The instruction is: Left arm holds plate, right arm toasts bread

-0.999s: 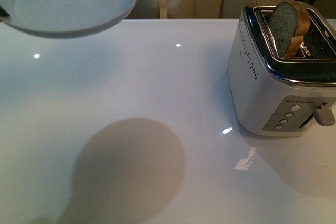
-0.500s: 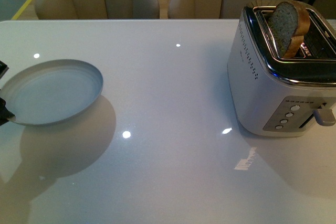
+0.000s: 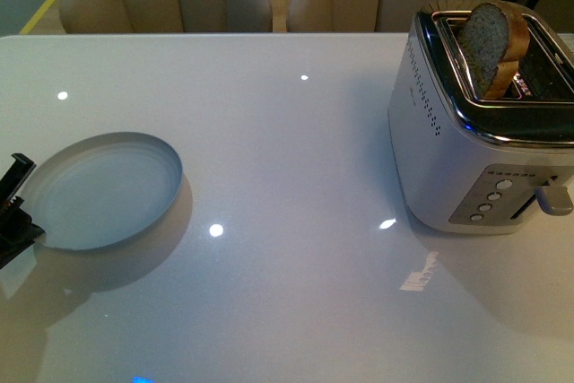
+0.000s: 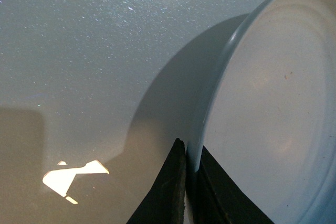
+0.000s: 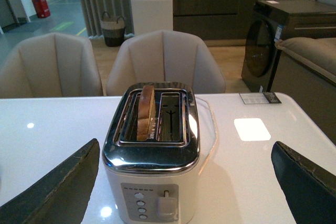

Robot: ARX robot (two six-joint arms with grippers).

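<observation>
My left gripper (image 4: pixel 186 182) pinches the rim of the plate (image 3: pixel 103 190), 1 black finger (image 4: pixel 165 195) outside the lip and 1 inside, jaws nearly together on it. The plate sits low at the left side of the white table (image 3: pixel 287 150), close over its own shadow (whether it touches the surface I cannot tell). My right gripper (image 5: pixel 184 182) stands wide apart with nothing between its 2 fingers (image 5: pixel 58 187), facing the toaster (image 3: pixel 484 132) at the table's right. The bread (image 3: pixel 491 42) stands upright in 1 slot, top half poking out.
</observation>
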